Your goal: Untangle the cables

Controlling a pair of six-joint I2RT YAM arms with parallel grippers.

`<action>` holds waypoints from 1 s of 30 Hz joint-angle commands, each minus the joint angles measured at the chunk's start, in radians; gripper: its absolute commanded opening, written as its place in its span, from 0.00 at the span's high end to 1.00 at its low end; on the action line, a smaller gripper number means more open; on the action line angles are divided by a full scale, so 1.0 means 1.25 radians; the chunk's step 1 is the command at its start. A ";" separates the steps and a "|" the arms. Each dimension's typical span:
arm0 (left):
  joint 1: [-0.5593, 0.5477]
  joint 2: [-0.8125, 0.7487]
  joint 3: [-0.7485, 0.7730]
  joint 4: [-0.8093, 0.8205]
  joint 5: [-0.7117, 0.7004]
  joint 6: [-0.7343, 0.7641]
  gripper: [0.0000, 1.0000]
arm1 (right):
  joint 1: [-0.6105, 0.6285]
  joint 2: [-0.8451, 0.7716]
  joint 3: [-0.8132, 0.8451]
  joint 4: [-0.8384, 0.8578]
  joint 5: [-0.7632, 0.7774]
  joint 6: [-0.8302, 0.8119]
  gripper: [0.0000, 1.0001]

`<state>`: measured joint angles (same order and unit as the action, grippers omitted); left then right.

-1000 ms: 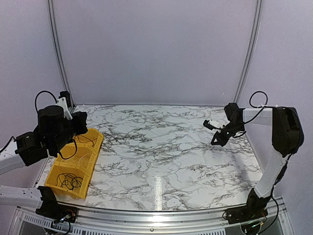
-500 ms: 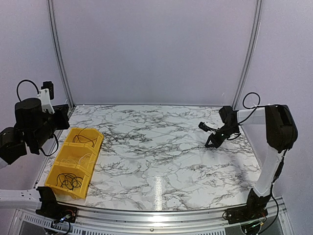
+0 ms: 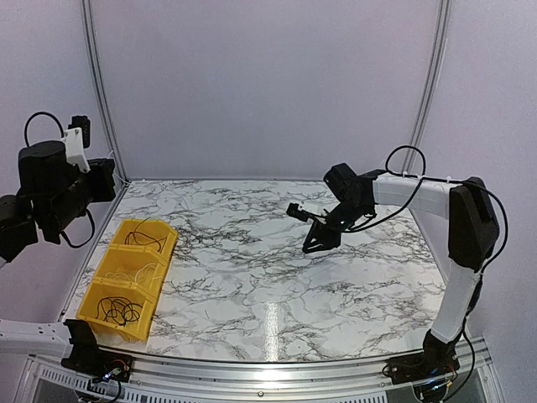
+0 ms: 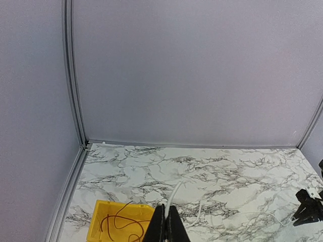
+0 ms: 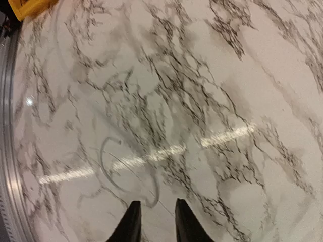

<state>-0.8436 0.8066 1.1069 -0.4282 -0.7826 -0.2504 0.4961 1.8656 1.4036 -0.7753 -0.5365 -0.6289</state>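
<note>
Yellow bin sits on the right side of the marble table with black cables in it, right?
Not quite. The yellow bin sits on the left side of the marble table, not the right. It does have black cables in it. The top external view shows this.

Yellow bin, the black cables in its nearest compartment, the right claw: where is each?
yellow bin (image 3: pixel 105 327), top external view, near front wall.
black cables (image 3: pixel 119 311), top external view, middle of the coil.
right claw (image 5: pixel 156 204), right wrist view, gap between fingertips.
</note>
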 commanded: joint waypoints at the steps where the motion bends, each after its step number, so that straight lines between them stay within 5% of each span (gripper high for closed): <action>1: 0.004 0.059 0.069 -0.048 0.039 0.019 1.00 | 0.083 0.006 0.143 -0.121 -0.142 -0.026 0.58; 5: 0.004 0.119 0.079 -0.058 0.129 0.001 1.00 | 0.077 0.004 0.191 -0.139 -0.146 -0.030 0.48; 14: 0.003 0.266 -0.085 0.103 0.476 -0.109 1.00 | -0.046 -0.142 -0.047 -0.033 -0.142 -0.027 0.46; 24: 0.003 0.404 -0.122 0.055 0.518 -0.166 0.96 | -0.124 -0.275 -0.264 0.078 -0.092 -0.026 0.44; 30: 0.003 0.487 -0.174 0.044 0.542 -0.161 0.73 | -0.154 -0.276 -0.351 0.150 -0.107 -0.027 0.44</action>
<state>-0.8433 1.3453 0.9360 -0.3435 -0.1387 -0.4469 0.3336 1.5208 0.9966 -0.6773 -0.6647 -0.6586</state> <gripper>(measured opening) 0.181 0.559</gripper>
